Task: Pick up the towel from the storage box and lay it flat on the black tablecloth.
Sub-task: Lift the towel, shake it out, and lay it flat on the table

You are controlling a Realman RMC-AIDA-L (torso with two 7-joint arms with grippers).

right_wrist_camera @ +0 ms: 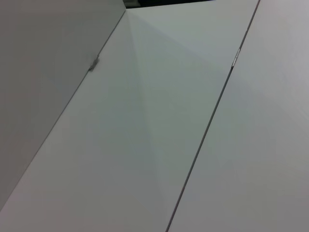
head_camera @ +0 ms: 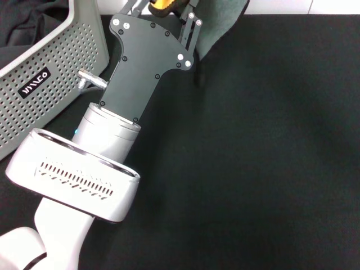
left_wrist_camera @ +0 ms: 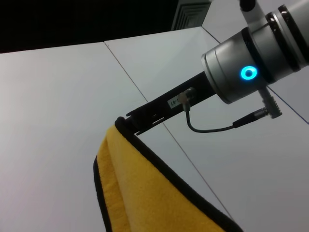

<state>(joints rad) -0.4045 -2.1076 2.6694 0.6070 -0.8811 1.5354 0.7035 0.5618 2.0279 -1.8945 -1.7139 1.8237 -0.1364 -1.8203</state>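
The left arm reaches forward over the black tablecloth (head_camera: 253,157), its pincer (head_camera: 169,7) at the far edge of the cloth, up near the top of the head view. It is closing on the towel (head_camera: 219,25), which hangs from the right pincer: the grey-green face shows from the head view, and the yellow face with black trim shows from the left wrist view (left_wrist_camera: 145,193). The towel is lifted, out of the box (head_camera: 50,73), which sits to the left of the arm with a dark cloth (head_camera: 28,22) inside. The right pincer is seen in the left wrist view; its wrist camera shows only pale wall panels.
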